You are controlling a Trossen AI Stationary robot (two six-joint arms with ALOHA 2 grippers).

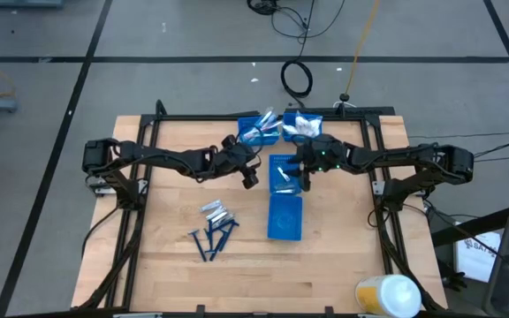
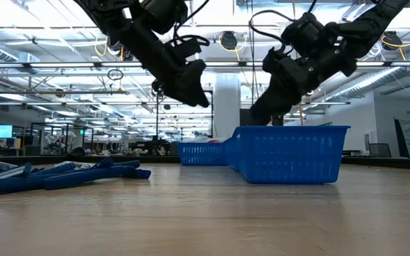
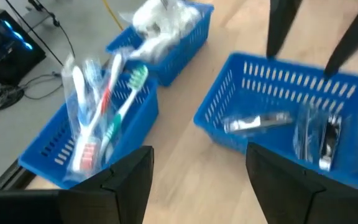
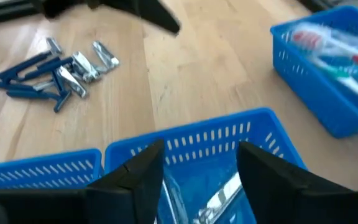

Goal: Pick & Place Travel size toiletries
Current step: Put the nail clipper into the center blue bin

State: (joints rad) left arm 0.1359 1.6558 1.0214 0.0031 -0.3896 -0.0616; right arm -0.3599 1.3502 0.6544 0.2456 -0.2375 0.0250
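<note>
Dark blue razors (image 1: 214, 238) and short silvery tubes (image 1: 218, 212) lie loose on the wooden table, left of the bins; the right wrist view shows the razors (image 4: 33, 78) and tubes (image 4: 86, 65) too. More silvery tubes (image 3: 257, 122) lie in a blue bin (image 1: 282, 172) at the table's middle. My right gripper (image 4: 201, 174) hovers open over that bin, empty. My left gripper (image 1: 250, 174) is open and empty, in the air just left of the same bin, its fingers (image 3: 126, 180) pointing to the right.
A second blue bin (image 1: 284, 218) adjoins the middle one on the near side. Two more stand at the far edge, one with toothbrushes (image 3: 98, 118), one with white packets (image 3: 160, 25). A yellow-and-white container (image 1: 387, 296) stands at the near right corner. Bare wood lies left and right.
</note>
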